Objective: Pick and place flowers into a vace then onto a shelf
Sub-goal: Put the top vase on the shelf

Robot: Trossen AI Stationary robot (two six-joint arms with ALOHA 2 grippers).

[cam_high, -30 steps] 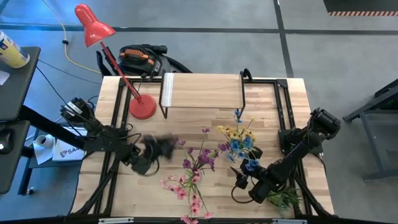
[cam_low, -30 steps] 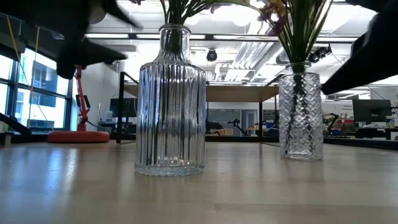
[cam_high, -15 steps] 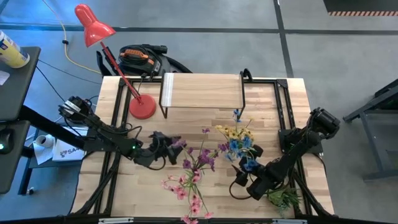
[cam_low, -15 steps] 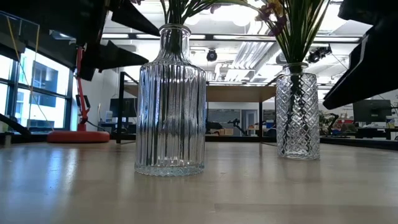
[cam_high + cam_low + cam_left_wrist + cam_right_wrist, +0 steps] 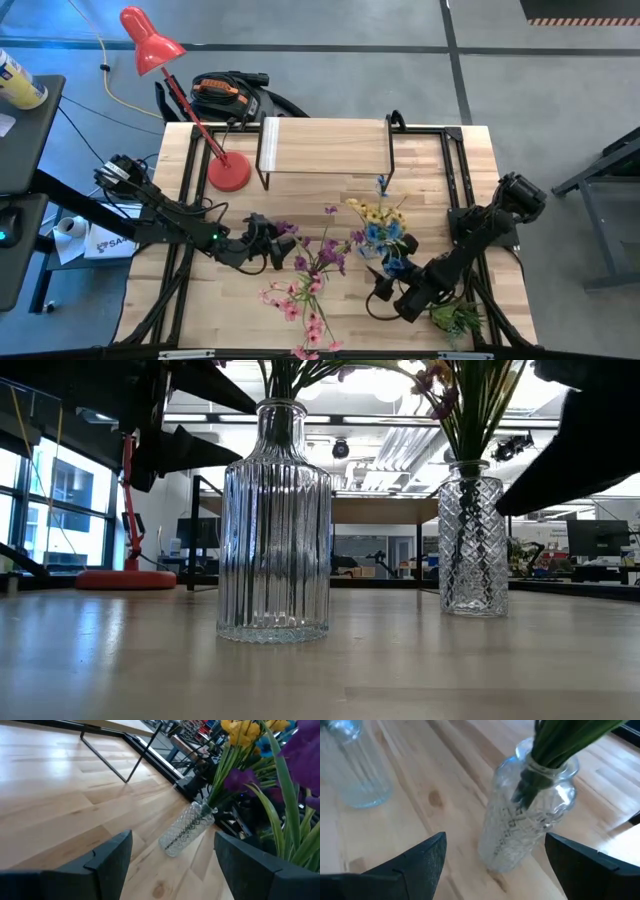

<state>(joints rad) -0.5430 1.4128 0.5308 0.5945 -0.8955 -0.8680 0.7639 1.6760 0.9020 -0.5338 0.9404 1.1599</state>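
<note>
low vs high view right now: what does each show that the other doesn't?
Only the low view shows both glass bodies: the ribbed vase and diamond-cut vase standing upright and apart on the table.

Only the high view shows the layout: the left tool beside the purple and pink flowers, the right tool beside the yellow and blue flowers, and the shelf with no vase on it.

Both show the red lamp.

Only readable thing is a partial "SA..." in dark letters on a white label [image 5: 103, 243], just off the surface's [image 5: 330, 300] left edge. Nothing else legible.
</note>
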